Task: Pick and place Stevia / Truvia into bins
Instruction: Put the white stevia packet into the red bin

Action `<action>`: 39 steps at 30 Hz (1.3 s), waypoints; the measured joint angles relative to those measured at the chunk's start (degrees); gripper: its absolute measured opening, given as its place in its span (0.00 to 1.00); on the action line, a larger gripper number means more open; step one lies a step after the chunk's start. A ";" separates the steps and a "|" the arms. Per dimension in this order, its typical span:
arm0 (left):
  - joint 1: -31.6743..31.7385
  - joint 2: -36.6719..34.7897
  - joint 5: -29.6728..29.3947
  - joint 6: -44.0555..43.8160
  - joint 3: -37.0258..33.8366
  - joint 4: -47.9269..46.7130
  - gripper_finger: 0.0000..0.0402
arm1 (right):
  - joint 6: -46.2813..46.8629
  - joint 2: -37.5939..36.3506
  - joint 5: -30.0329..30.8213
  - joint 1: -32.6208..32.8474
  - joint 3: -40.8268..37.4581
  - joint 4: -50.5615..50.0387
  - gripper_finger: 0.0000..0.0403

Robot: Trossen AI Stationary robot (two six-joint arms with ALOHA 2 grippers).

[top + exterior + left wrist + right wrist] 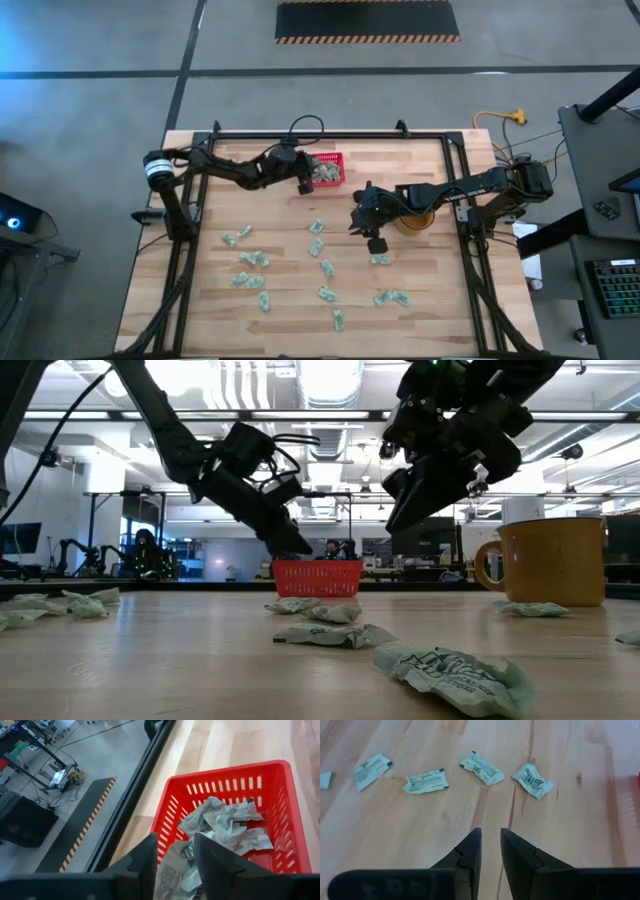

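The red basket (335, 160) stands at the table's far middle, and several crumpled Stevia sachets (225, 822) lie inside it. My left gripper (176, 845) hangs open over the basket's left end (305, 185), slanting down, with one sachet (172, 872) showing in the gap between its fingers. My right gripper (490, 837) hovers above bare wood near the table's middle (373, 243). Its fingers stand a narrow gap apart with nothing between them. Loose sachets (481, 767) lie flat on the wood ahead of it. My left gripper has its fingers (147, 857) on either side of a crumpled sachet that lies with the others in the basket's end. I cannot tell whether the fingers touch it.
A yellow mug (410, 220) stands just right of my right gripper and looms in the low view (545, 560). Several more sachets (250, 260) are scattered over the table's near half. A black frame rail (135, 795) runs along the far edge behind the basket.
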 joint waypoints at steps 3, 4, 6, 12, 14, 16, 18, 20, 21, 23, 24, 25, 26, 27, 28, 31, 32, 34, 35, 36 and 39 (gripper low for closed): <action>-0.30 -1.64 -0.07 -0.08 -0.07 -4.44 0.33 | 2.47 0.00 -0.58 0.04 -0.69 -0.41 0.16; -0.52 -2.37 -0.13 -0.14 -0.03 -6.56 0.34 | 2.91 0.00 -1.39 0.10 -1.03 -0.62 0.16; -1.04 -4.71 -0.15 -1.33 -0.10 -11.93 0.36 | 3.11 0.00 -3.27 0.37 -1.78 -0.67 0.16; -3.60 -12.94 -0.15 -3.43 -0.89 -21.12 0.36 | 8.62 -0.02 -6.34 3.14 -2.65 -2.58 0.16; -4.72 -15.96 -0.11 -4.16 -1.51 -23.40 0.36 | 10.94 -0.02 -6.34 5.13 -2.65 -3.79 0.16; -6.04 -18.80 0.00 -4.59 -1.58 -25.44 0.36 | 12.33 -0.02 -6.32 7.64 -2.65 -4.91 0.16; -7.47 -21.17 -0.01 -4.66 -2.00 -27.52 0.36 | 13.54 -0.02 -5.68 10.22 -2.84 -5.37 0.16; -8.87 -23.39 0.01 -4.68 -3.16 -27.97 0.36 | 14.49 -0.02 -3.19 12.59 -2.98 -5.54 0.16; -9.47 -24.39 0.05 -4.68 -3.72 -27.87 0.36 | 14.98 -0.04 -1.70 13.58 -3.02 -5.89 0.16; -10.33 -26.37 0.22 -4.61 -4.91 -28.01 0.36 | 16.08 -0.04 1.72 15.12 -2.97 -7.11 0.16; -10.56 -27.30 0.20 -4.62 -5.40 -27.94 0.36 | 16.84 -0.04 3.31 15.54 -2.99 -7.93 0.16; -10.72 -28.04 0.15 -4.63 -5.91 -27.97 0.36 | 17.66 -0.04 4.73 15.82 -2.97 -8.55 0.16; -10.80 -28.64 0.15 -4.66 -6.29 -27.94 0.36 | 18.39 -0.04 5.84 15.85 -2.97 -9.30 0.16; -10.85 -29.27 0.15 -4.68 -6.75 -27.89 0.36 | 19.10 -0.05 6.43 15.80 -2.97 -9.97 0.16; -10.85 -29.94 0.15 -4.68 -7.30 -28.02 0.36 | 19.98 -0.07 6.61 15.70 -2.97 -10.34 0.16; -10.85 -31.67 -0.02 -4.68 -8.83 -27.82 0.36 | 21.73 -0.11 7.55 15.37 -2.97 -11.49 0.16; -10.85 -32.09 -0.02 -4.69 -9.29 -27.86 0.36 | 22.15 -0.11 7.70 15.32 -2.97 -11.82 0.16; -10.85 -32.81 -0.02 -4.70 -10.02 -28.18 0.36 | 23.32 -0.11 7.78 15.26 -2.97 -12.48 0.16; -10.85 -33.01 -0.02 -4.71 -10.03 -28.02 0.36 | 24.14 -0.11 7.87 15.23 -2.97 -12.88 0.16; -10.85 -33.28 -0.02 -4.73 -10.03 -27.99 0.36 | 24.58 -0.11 7.89 15.25 -2.97 -12.83 0.16; -10.85 -33.52 -0.02 -4.76 -10.03 -27.74 0.36 | 25.27 -0.09 7.92 15.26 -2.97 -12.85 0.16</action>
